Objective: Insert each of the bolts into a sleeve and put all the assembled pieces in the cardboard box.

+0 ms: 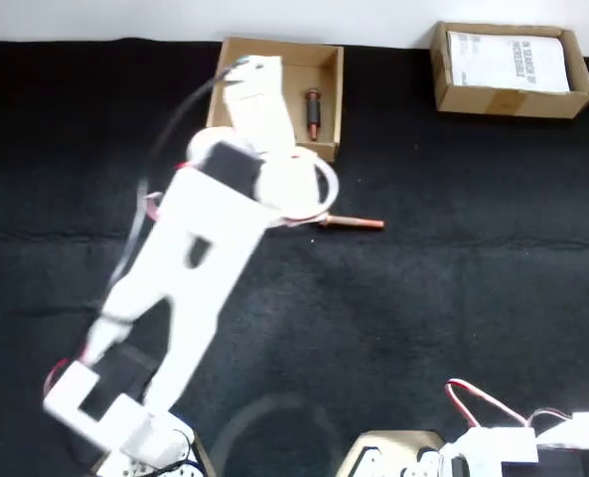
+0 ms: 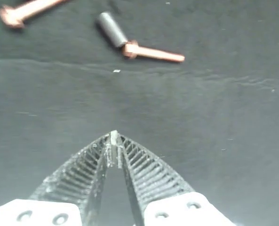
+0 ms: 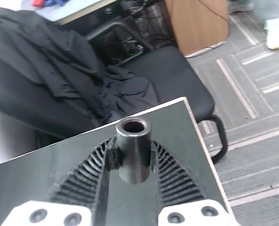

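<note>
My left gripper (image 2: pixel 114 139) is shut with nothing in it, hovering over the black table. Ahead of it a dark sleeve (image 2: pixel 112 29) lies end to end with the head of a copper bolt (image 2: pixel 153 52), and a second bolt (image 2: pixel 26 10) lies farther off. In the high view my left arm (image 1: pixel 205 248) stretches toward the cardboard box (image 1: pixel 331 75), which holds one assembled piece (image 1: pixel 312 114). A loose bolt (image 1: pixel 352 223) lies just in front of the box. My right gripper (image 3: pixel 133 157) is shut on a dark sleeve (image 3: pixel 133 146), held open end up near the table's edge.
A second cardboard box (image 1: pixel 503 99) with a printed sheet inside stands at the back right. The right arm's base (image 1: pixel 513 447) sits at the front right edge. Beyond the table edge, the right wrist view shows a black chair (image 3: pixel 59 84) and the floor.
</note>
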{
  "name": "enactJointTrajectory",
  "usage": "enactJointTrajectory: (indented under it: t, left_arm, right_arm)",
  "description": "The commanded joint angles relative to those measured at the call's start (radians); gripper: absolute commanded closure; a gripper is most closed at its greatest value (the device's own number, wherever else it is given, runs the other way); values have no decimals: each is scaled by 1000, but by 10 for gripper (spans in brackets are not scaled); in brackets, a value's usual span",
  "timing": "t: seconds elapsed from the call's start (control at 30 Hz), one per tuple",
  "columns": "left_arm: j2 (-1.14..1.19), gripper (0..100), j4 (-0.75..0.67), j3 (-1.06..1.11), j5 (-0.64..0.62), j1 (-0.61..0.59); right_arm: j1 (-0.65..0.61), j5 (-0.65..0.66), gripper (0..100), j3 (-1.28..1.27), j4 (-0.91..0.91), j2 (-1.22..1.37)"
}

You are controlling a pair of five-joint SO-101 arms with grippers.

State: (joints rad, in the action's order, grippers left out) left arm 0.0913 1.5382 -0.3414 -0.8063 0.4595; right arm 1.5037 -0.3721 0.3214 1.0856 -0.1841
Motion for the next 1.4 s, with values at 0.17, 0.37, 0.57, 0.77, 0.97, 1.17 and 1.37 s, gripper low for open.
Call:
enactJointTrajectory:
  t: [0.17,0.37,0.57,0.77,0.97,1.17,1.37]
  left_arm:
    - [430,987,8,-461,-212,27]
    - [673,965,11,-684,-224,31]
    - [799,702,26,-773,-261,41]
    - [843,685,20,-786,-261,39]
    - [886,685,17,-786,-264,39]
    - [901,685,17,-785,-265,35]
    - [940,685,-52,-786,-265,7]
  right_arm:
    - [68,15,991,-97,-99,-47]
    - [104,15,991,-107,-102,-48]
    - [105,74,991,-107,-101,-48]
    - [105,75,991,-107,-99,-48]
    - [96,77,991,-162,-99,-108]
    - [24,78,991,-320,-107,-251]
    - [-38,80,991,-426,-107,-407]
